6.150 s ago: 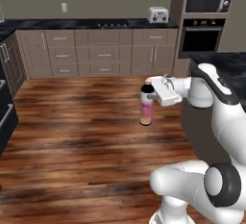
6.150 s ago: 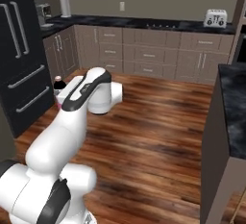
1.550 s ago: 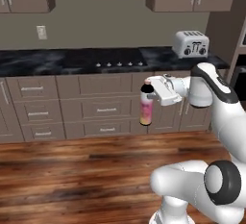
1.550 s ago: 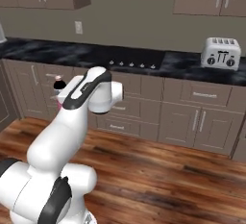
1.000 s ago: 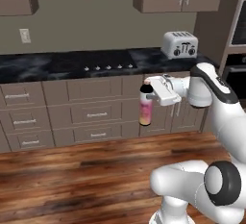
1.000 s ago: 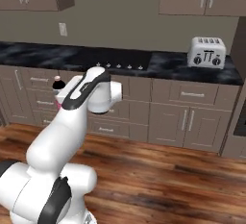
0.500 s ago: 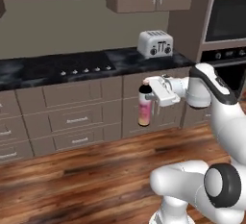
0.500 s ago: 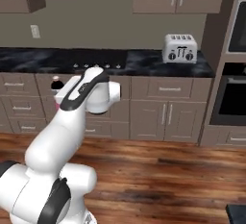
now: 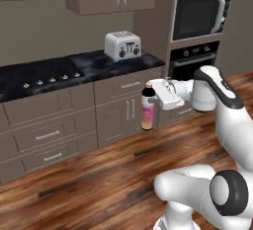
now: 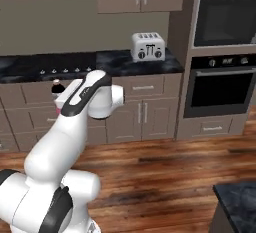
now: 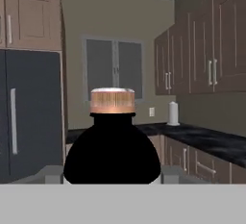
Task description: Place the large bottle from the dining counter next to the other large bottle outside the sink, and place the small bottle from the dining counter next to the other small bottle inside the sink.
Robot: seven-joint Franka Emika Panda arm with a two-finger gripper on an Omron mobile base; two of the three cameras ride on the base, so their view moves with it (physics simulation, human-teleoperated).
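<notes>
One bottle (image 9: pixel 147 108) is seen, carried upright in mid-air above the wood floor (image 9: pixel 99 184), in front of the lower cabinets. It has a dark top and a pink lower part; in the hand view a copper-coloured cap (image 11: pixel 112 100) is shown on a black body. The bottle is clamped by the gripper (image 9: pixel 157 100) near its neck, with the jaws partly closed around it. In the right base view just the bottle's dark top (image 10: pixel 57 86) is seen behind the arm.

One toaster (image 9: pixel 122 45) is set on the dark worktop (image 9: pixel 89 66), towards its right end. One cooktop (image 9: pixel 52 78) is set into the worktop left of the toaster. One wall oven (image 10: pixel 221 84) and one microwave (image 10: pixel 224 21) above it are stacked right of the worktop. One fridge (image 11: pixel 29 117), one window (image 11: pixel 114 70) and one paper towel roll (image 11: pixel 173 113) are counted in the hand view.
</notes>
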